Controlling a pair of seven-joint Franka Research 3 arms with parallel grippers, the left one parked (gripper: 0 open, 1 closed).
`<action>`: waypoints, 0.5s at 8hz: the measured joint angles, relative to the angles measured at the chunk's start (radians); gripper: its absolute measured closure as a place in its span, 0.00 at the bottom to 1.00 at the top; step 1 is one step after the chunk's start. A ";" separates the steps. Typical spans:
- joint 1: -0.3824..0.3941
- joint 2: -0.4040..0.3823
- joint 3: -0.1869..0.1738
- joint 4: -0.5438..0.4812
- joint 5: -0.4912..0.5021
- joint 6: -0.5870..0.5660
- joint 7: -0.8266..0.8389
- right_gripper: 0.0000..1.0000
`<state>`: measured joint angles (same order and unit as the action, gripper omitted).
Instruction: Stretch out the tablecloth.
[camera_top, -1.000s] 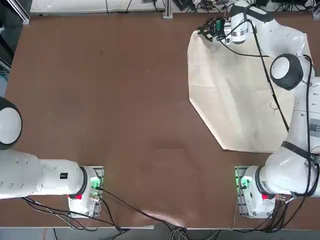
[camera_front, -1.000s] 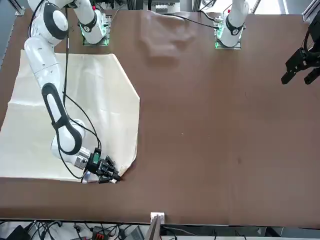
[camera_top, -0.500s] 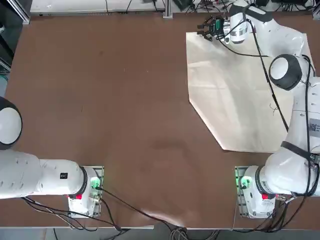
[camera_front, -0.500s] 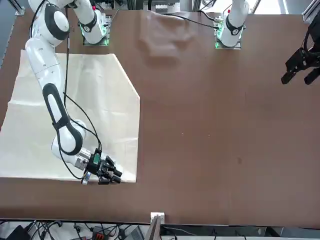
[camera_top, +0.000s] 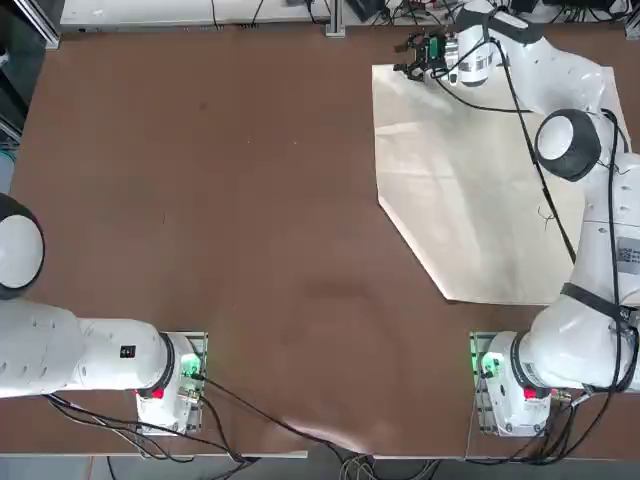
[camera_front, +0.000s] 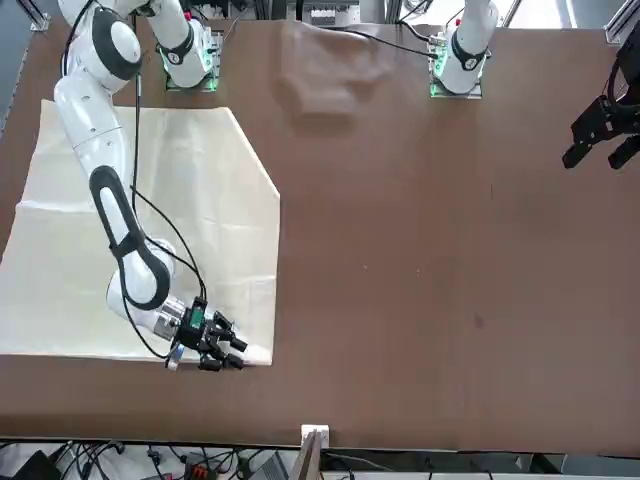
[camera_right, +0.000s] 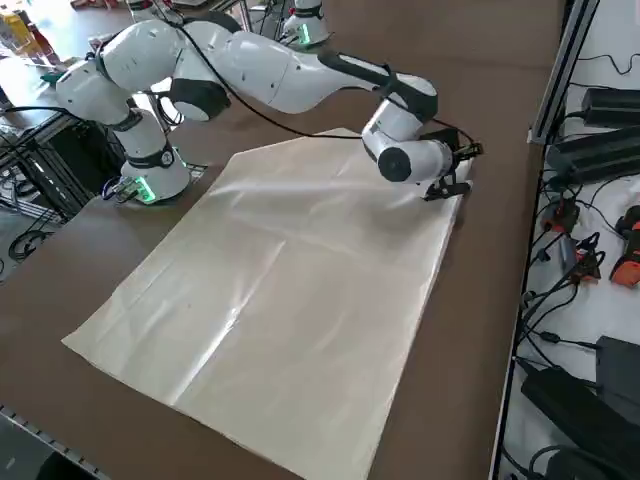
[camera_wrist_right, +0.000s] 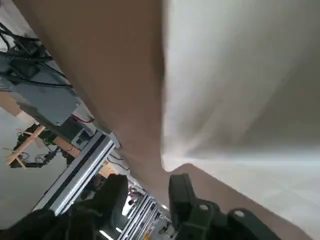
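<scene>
The tablecloth (camera_top: 470, 190) lies flat on the desk's (camera_top: 220, 180) right side. The right hand (camera_top: 410, 58), fingers parted and empty, sits at its far-left corner; bare desk spreads leftward.

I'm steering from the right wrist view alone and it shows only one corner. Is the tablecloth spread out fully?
Observer: Not quite. From overhead the tablecloth has a diagonal edge where its near corner, on the side facing the parked arm, should be. That corner looks folded in.
Operator: Where is my gripper relative to that?
Observer: The right gripper sits low at the far corner on that same side, the full length of the cloth away from the diagonal.
</scene>
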<state>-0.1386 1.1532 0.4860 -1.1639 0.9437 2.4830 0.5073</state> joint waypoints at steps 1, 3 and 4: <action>0.008 -0.014 -0.019 0.012 -0.075 -0.004 -0.006 0.23; 0.032 -0.092 -0.047 -0.016 -0.232 -0.017 -0.001 0.00; 0.051 -0.154 -0.075 -0.071 -0.306 -0.022 -0.002 0.00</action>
<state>-0.0872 0.9990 0.4112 -1.2346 0.6374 2.4614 0.5055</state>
